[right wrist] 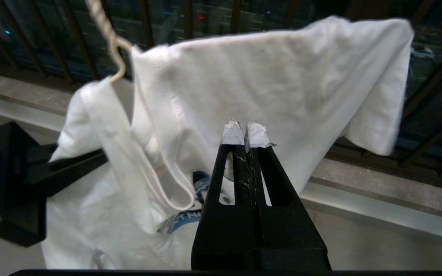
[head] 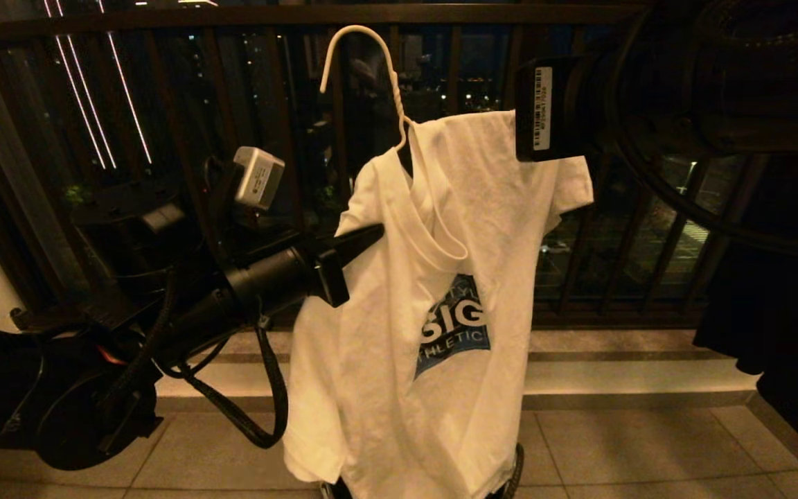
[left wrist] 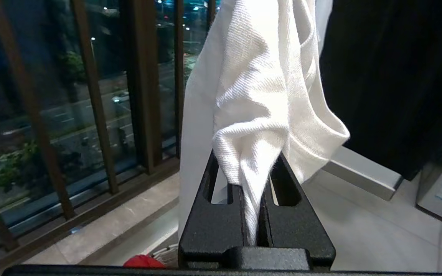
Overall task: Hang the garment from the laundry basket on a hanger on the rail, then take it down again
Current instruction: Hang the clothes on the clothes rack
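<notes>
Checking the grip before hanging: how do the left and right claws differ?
The left claw is clamped on a bunched fold of the T-shirt; the right claw shows no cloth between its tips. The left claw's tips are bare black; the right claw's carry pale frayed padding. Both are shut and face the T-shirt.

The head camera is looking forward and down from above both arms, facing the dark railing (head: pixel 163 104) with the T-shirt (head: pixel 399 333) hanging centre. The left wrist camera is sitting right behind its fingers (left wrist: pixel 221 214), very close to the cloth. The right wrist camera is facing the shirt's upper part. All three are sharing the shirt and railing.
</notes>
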Motion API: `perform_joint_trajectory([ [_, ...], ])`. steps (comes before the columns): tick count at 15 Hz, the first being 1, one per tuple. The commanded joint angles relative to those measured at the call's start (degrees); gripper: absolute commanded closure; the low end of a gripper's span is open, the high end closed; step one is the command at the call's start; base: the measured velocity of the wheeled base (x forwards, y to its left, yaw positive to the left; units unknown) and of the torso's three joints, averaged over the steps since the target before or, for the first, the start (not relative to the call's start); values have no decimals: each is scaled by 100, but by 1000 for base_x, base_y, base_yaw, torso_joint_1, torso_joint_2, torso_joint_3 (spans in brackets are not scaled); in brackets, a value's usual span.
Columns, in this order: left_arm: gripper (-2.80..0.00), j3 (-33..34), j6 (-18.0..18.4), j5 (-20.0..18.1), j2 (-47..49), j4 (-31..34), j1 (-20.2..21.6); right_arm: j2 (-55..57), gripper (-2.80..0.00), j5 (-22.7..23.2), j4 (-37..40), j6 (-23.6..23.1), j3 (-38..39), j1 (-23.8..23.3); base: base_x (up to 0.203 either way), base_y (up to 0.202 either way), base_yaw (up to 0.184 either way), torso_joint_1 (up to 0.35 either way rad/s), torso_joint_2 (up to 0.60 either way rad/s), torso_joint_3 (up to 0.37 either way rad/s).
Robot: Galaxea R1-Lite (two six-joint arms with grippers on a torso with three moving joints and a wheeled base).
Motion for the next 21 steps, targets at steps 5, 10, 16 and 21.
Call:
perform_joint_trajectory([
  [5, 0, 179, -20, -320, 2, -36, 18, -370, 0, -8, 273, 19, -2, 7, 0, 0, 0, 0, 0, 0],
  [10, 0, 408, -285, -1041, -121, -36, 107, -807, 0, 844, 1659, -126, 10, -1, 0, 0, 0, 0, 0, 0],
  [16, 0, 760, -541, -1953, -541, -4, 133, -826, -280, 911, 1893, -1421, -9, -19, 0, 0, 0, 0, 0, 0],
  [21, 0, 927, -545, -2425, -727, 60, 150, -740, -280, 1834, 1724, -2409, 5, -632, 0, 0, 0, 0, 0, 0],
])
